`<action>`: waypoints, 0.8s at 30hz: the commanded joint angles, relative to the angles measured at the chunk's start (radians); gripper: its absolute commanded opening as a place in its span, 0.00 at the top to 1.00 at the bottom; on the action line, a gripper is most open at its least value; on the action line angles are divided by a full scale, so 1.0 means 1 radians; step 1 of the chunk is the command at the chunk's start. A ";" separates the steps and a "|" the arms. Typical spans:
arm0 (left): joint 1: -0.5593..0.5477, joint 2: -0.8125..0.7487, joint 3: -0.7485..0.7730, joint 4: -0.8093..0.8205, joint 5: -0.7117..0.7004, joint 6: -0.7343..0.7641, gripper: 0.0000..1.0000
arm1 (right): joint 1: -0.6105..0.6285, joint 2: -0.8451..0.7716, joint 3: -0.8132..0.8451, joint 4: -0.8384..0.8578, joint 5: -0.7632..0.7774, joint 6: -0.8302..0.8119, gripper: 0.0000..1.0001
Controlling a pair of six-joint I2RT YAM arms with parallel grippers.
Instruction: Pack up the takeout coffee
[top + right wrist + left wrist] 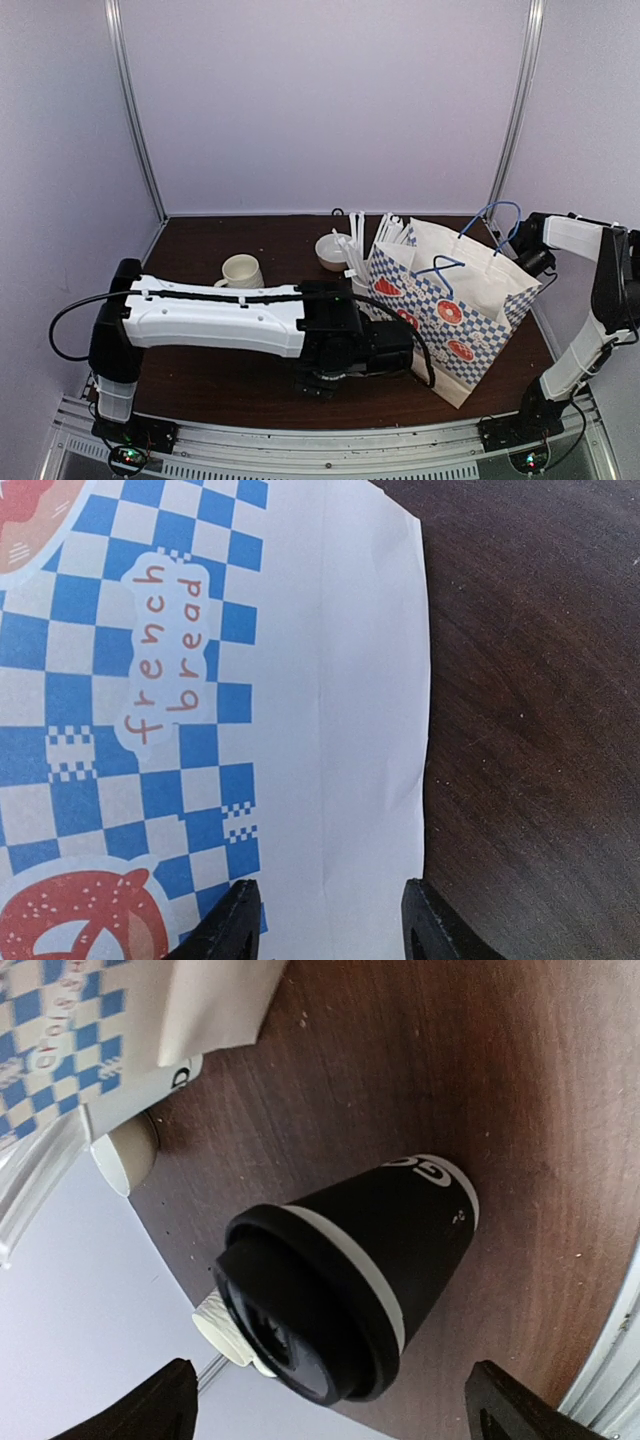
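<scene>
Left gripper [340, 1402] released, jaws wide; lidded black cup [350, 1270] ahead of fingertips, untouched, near paper bag [470, 290]. Right gripper [332, 922] at bag edge, grip unclear.

The coffee cup [350, 1270] sits on the table [480, 1080] near the paper bag [60, 1040].

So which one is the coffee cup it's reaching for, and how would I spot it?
Find the blue-checked paper bag on the brown table. Close beside it, ahead of the left arm's open fingers, sits a small paper cup. It is black, with a black lid and white lettering, unlike the cream mug and the white cup of stirrers.
</scene>
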 commanded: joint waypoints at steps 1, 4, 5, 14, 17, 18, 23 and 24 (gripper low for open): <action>0.006 -0.134 0.048 0.051 0.116 -0.030 0.02 | -0.001 -0.010 -0.008 -0.023 -0.007 -0.018 0.48; 0.038 -0.182 0.044 0.055 0.182 -0.090 0.02 | -0.001 -0.009 -0.014 -0.019 -0.009 -0.016 0.48; 0.056 -0.196 0.040 0.058 0.205 -0.117 0.03 | -0.001 -0.010 -0.015 -0.019 -0.011 -0.014 0.48; 0.140 -0.339 -0.140 0.164 0.399 -0.225 0.02 | -0.001 -0.019 -0.019 -0.019 -0.013 -0.014 0.47; 0.186 -0.384 -0.211 0.244 0.468 -0.230 0.03 | 0.000 -0.014 -0.019 -0.017 -0.015 -0.014 0.47; 0.206 -0.396 -0.232 0.268 0.505 -0.233 0.03 | 0.000 -0.014 -0.019 -0.016 -0.015 -0.013 0.47; 0.254 -0.408 -0.279 0.323 0.587 -0.221 0.02 | 0.000 -0.024 -0.025 -0.016 -0.005 -0.014 0.47; 0.256 -0.401 -0.280 0.324 0.584 -0.214 0.02 | 0.000 -0.024 -0.027 -0.013 -0.004 -0.014 0.47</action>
